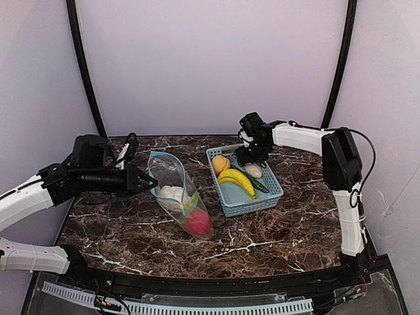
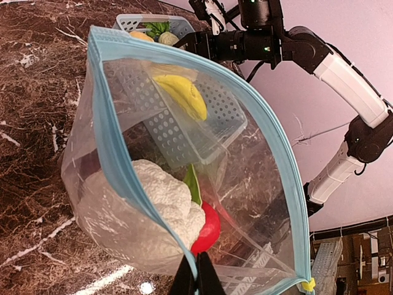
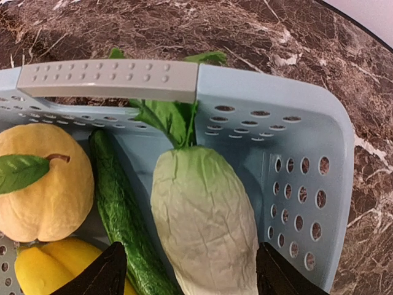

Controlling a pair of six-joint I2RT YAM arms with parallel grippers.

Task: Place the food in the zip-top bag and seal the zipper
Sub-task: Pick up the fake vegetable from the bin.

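Observation:
The zip-top bag (image 1: 176, 190) lies on the table with its mouth towards my left gripper (image 1: 152, 182). That gripper (image 2: 198, 276) is shut on the teal zipper (image 2: 116, 160) at the mouth's edge and holds the mouth open. Inside the bag lie a white cauliflower (image 2: 153, 196) and a red apple (image 2: 209, 228). My right gripper (image 3: 187, 270) stands open low in the basket (image 3: 276, 92), its fingertips (image 3: 101, 276) on either side of a pale white-green leafy vegetable (image 3: 206, 221). Beside that vegetable lie a green cucumber (image 3: 120, 209), an orange (image 3: 46, 184) and a yellow banana (image 3: 49, 270).
The light blue lattice basket (image 1: 270, 197) stands right of the bag, at the table's middle right. Its grey handle (image 3: 110, 80) crosses just beyond the vegetable. Black frame posts and pale walls close in the dark marble table (image 1: 275, 236).

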